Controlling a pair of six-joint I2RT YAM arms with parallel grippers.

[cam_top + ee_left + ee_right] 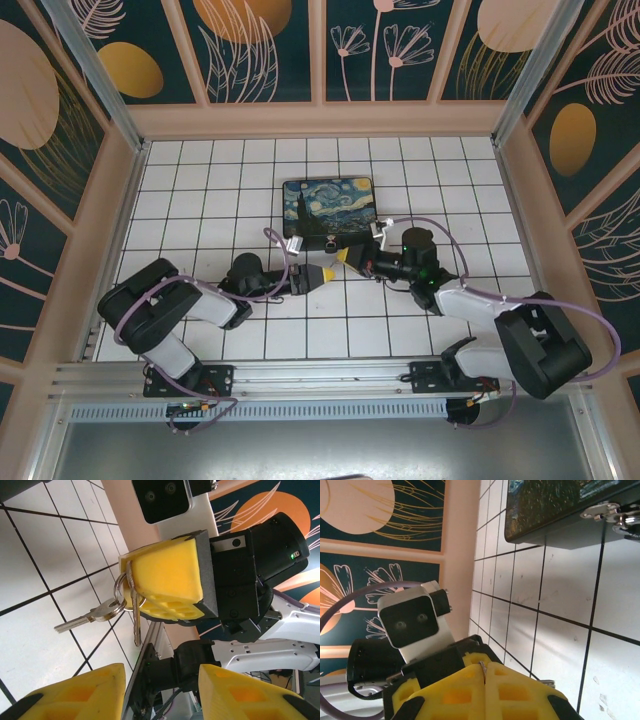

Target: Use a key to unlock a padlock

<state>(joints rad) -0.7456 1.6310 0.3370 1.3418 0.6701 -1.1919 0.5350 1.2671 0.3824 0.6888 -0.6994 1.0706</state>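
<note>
Reaching in from the lower left of the top view, the left arm lies low over the white tiled floor (200, 190), elbow bent, its wrist pointing right toward the frame's centre. The left gripper (326, 274) ends there, its yellow fingers (75, 695) spread apart with nothing between them, as its own wrist view shows along the bottom edge.

Just right of centre in the top view, the right gripper (347, 259) meets it almost tip to tip. The right arm folds back from there to the lower right corner. Its yellow pads are pressed together on the key (136, 627), a thin grey blade seen edge-on. The blade is clamped in the seam between the pads and hangs down at the centre-left of the left wrist view. A steel key ring (121, 592) passes through it, and a second key (90, 617), silvery, dangles from the ring and points toward the left edge.

The padlock (329, 243) sits at the middle of the near edge of the dark box (328, 208), just above the two grippers; it is too small there to show detail. The box lid carries a swirling blue-and-yellow night-sky painting. In the upper right of the right wrist view, shiny metal hardware (615, 516) juts from the box's front.
</note>
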